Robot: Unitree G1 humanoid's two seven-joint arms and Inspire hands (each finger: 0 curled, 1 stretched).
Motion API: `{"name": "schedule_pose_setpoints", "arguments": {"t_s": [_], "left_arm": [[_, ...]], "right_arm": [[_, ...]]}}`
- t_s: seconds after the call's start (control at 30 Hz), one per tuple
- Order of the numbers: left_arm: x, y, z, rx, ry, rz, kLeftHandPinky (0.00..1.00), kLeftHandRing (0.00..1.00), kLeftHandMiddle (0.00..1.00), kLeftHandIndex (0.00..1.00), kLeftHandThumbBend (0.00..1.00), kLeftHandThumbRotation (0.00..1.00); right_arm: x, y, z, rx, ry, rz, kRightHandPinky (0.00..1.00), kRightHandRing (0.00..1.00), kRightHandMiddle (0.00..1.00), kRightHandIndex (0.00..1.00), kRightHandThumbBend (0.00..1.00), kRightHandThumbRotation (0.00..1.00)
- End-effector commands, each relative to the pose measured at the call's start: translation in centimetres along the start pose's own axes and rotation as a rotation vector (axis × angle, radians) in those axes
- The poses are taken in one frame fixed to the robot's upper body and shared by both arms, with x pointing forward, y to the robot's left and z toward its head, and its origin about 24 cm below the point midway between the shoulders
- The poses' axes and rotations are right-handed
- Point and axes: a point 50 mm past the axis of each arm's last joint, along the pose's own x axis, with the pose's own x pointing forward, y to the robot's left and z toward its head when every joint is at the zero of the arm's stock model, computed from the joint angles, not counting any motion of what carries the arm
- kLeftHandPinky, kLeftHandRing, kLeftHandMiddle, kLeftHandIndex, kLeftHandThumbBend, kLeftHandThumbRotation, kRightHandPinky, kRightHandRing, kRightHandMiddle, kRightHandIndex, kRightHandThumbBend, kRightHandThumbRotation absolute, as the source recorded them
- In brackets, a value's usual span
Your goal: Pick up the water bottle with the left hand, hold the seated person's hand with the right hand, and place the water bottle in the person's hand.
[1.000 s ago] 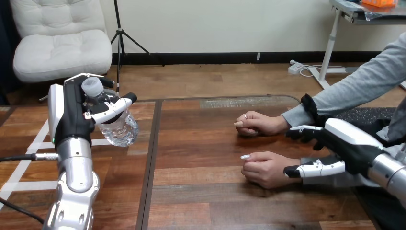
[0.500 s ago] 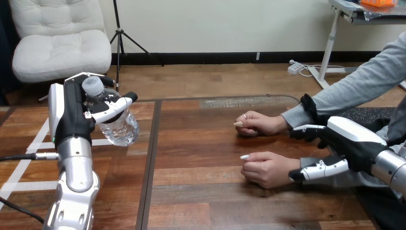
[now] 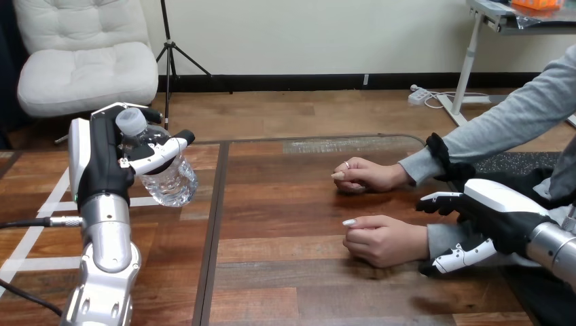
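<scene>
Head view, we list: water bottle, raised clear of table, left hand wrapped around it for handover; right hand, fingers spread, brackets the person's nearer hand at the wrist, seemingly unclasped, ready to steady it.

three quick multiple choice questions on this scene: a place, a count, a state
1. Where is the water bottle? A) in the person's hand B) in the left hand, raised off the table C) on the floor
2. How many of the person's hands rest on the table? A) none B) one C) two
3. The bottle's cap is: A) on B) off, on the table C) off, on the floor

1 B, fingers curl round it; 2 C, both lie at the view's right; 3 A, it tops the neck.
</scene>
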Motion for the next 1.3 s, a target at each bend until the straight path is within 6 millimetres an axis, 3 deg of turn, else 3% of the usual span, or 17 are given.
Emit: {"name": "schedule_pose_setpoints", "arguments": {"t_s": [0.0,0.3,0.63,1.27], "left_arm": [[0.9,0.5,3.6,-0.049,-0.130,0.037,0.36,0.43,0.47,0.48,0.69,0.00],[0.8,0.5,3.6,-0.051,-0.132,0.038,0.36,0.43,0.47,0.48,0.69,0.00],[0.7,0.5,3.7,-0.053,-0.131,0.038,0.36,0.43,0.47,0.48,0.69,0.00],[0.6,0.6,3.8,-0.053,-0.131,0.037,0.35,0.42,0.46,0.47,0.69,0.00]], "right_arm": [[0.9,-3.3,0.8,-0.042,-0.012,-0.092,0.76,0.85,0.85,0.85,1.00,0.46],[1.2,-3.5,0.8,-0.070,0.011,-0.074,0.76,0.85,0.86,0.85,1.00,0.46],[1.4,-3.7,0.9,-0.090,0.019,-0.058,0.79,0.85,0.86,0.85,1.00,0.36],[1.9,-3.5,1.1,-0.103,0.030,-0.058,0.78,0.84,0.85,0.83,1.00,0.30]]}}
